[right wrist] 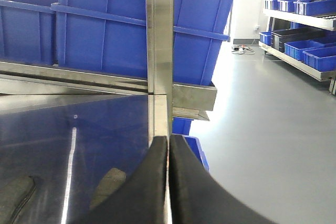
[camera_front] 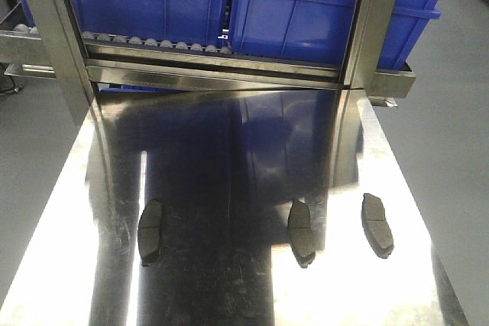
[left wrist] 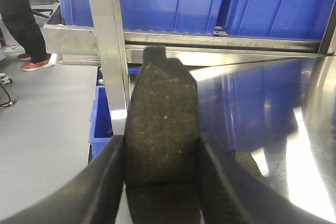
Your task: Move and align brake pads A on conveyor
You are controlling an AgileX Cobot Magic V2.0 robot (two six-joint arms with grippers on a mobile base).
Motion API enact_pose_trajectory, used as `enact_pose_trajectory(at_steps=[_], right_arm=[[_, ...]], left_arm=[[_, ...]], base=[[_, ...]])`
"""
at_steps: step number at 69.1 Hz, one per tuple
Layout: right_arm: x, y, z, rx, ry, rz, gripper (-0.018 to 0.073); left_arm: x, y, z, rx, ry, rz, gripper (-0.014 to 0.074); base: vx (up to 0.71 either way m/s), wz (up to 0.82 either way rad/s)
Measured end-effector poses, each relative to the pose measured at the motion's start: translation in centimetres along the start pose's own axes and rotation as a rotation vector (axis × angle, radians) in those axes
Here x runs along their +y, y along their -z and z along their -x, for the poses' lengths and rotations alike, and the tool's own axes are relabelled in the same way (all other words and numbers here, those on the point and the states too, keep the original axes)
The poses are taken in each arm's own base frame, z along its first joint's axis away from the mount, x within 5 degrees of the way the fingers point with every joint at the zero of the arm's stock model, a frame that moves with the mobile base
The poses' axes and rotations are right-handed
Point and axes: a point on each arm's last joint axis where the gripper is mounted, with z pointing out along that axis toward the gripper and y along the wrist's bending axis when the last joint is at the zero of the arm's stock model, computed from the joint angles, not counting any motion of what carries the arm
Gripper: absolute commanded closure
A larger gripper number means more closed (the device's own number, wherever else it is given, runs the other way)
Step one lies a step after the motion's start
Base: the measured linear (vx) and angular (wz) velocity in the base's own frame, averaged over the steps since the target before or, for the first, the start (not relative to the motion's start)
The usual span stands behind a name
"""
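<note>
Three pads lie in a row across the near part of the steel table [camera_front: 229, 143]: the left pad [camera_front: 150, 230] well apart from the others, the middle pad [camera_front: 301, 231] near the right pad [camera_front: 377, 224]. A fourth pad [left wrist: 160, 108] sits between the fingers of the left gripper [left wrist: 160, 153]. Behind the table's far edge stands a rack [camera_front: 214, 62], and on it the left bin [camera_front: 145, 1] sits just beside the right bin [camera_front: 306, 24]
</note>
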Motion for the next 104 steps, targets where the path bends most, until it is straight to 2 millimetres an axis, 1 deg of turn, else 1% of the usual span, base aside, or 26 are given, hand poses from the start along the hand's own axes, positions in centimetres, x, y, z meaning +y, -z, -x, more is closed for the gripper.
enact_pose_trajectory(at_steps=[20, 29, 35, 41, 48, 50, 52, 59, 65, 71, 77, 85, 96, 104], right_arm=[[0.0, 0.0, 0.1, -0.006, 0.003, 0.0, 0.0569], [0.0, 0.0, 0.8, -0.091, 0.03, 0.001, 0.0569], [0.1, 0.2, 1.7, -0.191, 0.042, 0.004, 0.0569], [0.1, 0.3, 2.6, -0.244, 0.045, 0.003, 0.0569], [-0.1, 0.8, 5.3, -0.279, 0.041, -0.002, 0.0569], [-0.1, 0.9, 6.4, -0.281, 0.04, -0.004, 0.0569], [-0.2, 0.8, 7.3, -0.265, 0.04, -0.005, 0.0569], [-0.4, -0.3, 9.7, -0.177, 0.038, -0.007, 0.0569], [-0.5, -2.0, 10.9, -0.065, 0.038, -0.006, 0.0569], [-0.5, -4.0, 11.6, 0.075, 0.038, -0.006, 0.0569], [-0.6, -5.9, 11.7, 0.221, 0.024, -0.004, 0.0569], [-0.6, -7.6, 11.6, 0.368, 0.016, -0.002, 0.0569], [-0.6, -8.9, 10.7, 0.461, 0.011, 0.0, 0.0567], [-0.5, -9.0, 10.6, 0.483, 0.008, 0.001, 0.0549]], left_arm=[[0.0, 0.0, 0.0, 0.001, 0.0, 0.0, 0.0602], [0.0, 0.0, 0.0, 0.001, 0.0, 0.0, 0.0602], [0.0, 0.0, 0.0, 0.001, 0.0, 0.0, 0.0602], [0.0, 0.0, 0.0, 0.001, 0.0, 0.0, 0.0602], [0.0, 0.0, 0.0, 0.001, 0.0, 0.0, 0.0602], [0.0, 0.0, 0.0, 0.001, 0.0, 0.0, 0.0602], [0.0, 0.0, 0.0, 0.001, 0.0, 0.0, 0.0602], [0.0, 0.0, 0.0, 0.001, 0.0, 0.0, 0.0602], [0.0, 0.0, 0.0, 0.001, 0.0, 0.0, 0.0602], [0.0, 0.0, 0.0, 0.001, 0.0, 0.0, 0.0602], [0.0, 0.0, 0.0, 0.001, 0.0, 0.0, 0.0602], [0.0, 0.0, 0.0, 0.001, 0.0, 0.0, 0.0602], [0.0, 0.0, 0.0, 0.001, 0.0, 0.0, 0.0602], [0.0, 0.0, 0.0, 0.001, 0.0, 0.0, 0.0602]], base=[[0.0, 0.0], [0.0, 0.0], [0.0, 0.0], [0.0, 0.0], [0.0, 0.0], [0.0, 0.0], [0.0, 0.0], [0.0, 0.0], [0.0, 0.0], [0.0, 0.0], [0.0, 0.0], [0.0, 0.0], [0.0, 0.0], [0.0, 0.0]])
